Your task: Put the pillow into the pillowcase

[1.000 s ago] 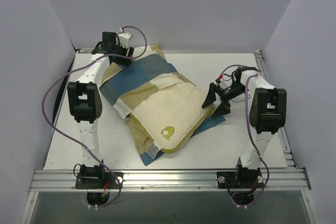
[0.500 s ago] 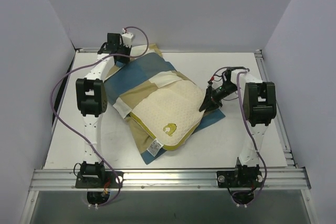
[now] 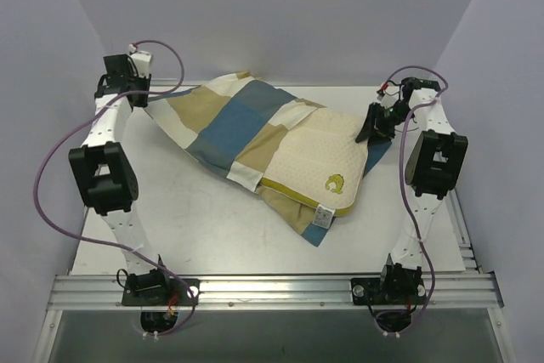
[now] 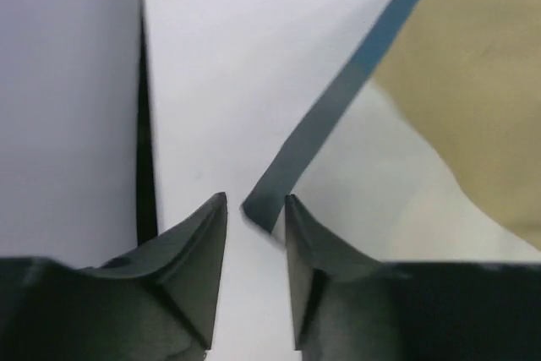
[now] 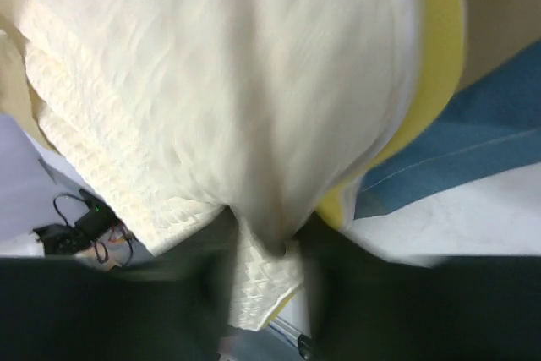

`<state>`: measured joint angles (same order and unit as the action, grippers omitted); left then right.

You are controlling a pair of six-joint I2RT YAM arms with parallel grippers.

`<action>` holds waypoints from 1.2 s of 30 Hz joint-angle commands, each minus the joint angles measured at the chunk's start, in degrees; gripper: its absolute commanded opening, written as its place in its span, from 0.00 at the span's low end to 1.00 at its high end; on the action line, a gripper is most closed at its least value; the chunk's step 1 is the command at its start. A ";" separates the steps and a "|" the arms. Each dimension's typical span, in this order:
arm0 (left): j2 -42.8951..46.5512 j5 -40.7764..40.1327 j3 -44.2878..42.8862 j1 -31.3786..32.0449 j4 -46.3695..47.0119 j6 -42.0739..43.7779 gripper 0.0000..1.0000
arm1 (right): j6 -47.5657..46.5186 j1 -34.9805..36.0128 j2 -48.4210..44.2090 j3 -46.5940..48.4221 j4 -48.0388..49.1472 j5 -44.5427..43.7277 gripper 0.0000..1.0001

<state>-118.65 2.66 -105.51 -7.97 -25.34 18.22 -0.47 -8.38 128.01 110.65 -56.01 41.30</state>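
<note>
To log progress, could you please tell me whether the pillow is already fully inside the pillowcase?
No, the cream end of the pillow, with its yellow emblem, lies bare outside the pillowcase.

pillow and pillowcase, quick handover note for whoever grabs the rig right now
Grippers: the left gripper is opening at the blue edge of the pillowcase at the far left, with the cloth pulled taut. The right gripper is shut on the far right corner of the pillow.
Done: the pillow looks partly inside the pillowcase.
Left: the end with the yellow emblem sticks out and needs to go inside.
</note>
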 commanded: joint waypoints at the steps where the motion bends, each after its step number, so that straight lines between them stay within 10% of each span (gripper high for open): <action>1: 11.73 -4.17 6.61 -1.26 1.87 4.55 0.46 | -1.29 0.47 -0.03 5.01 -3.67 -3.68 0.51; 3: 17.81 3.29 15.80 -0.57 3.01 5.94 0.75 | -0.68 0.38 -2.48 2.84 -4.11 -3.33 0.71; 19: 36.99 13.16 47.58 49.33 -0.33 3.30 0.70 | -0.32 2.49 -12.96 -27.68 -3.93 13.54 0.79; 30: 28.39 13.07 48.65 57.17 7.58 16.66 0.69 | 0.47 3.64 -10.76 -25.75 -3.58 18.29 0.09; 36: 22.42 10.70 48.04 63.24 8.47 27.65 0.78 | 1.79 3.72 -11.02 -26.54 -3.93 20.05 0.00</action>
<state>-93.60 12.80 -55.24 52.60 -19.73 37.95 0.01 -5.15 118.32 83.46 -57.04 57.41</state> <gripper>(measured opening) 0.775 0.086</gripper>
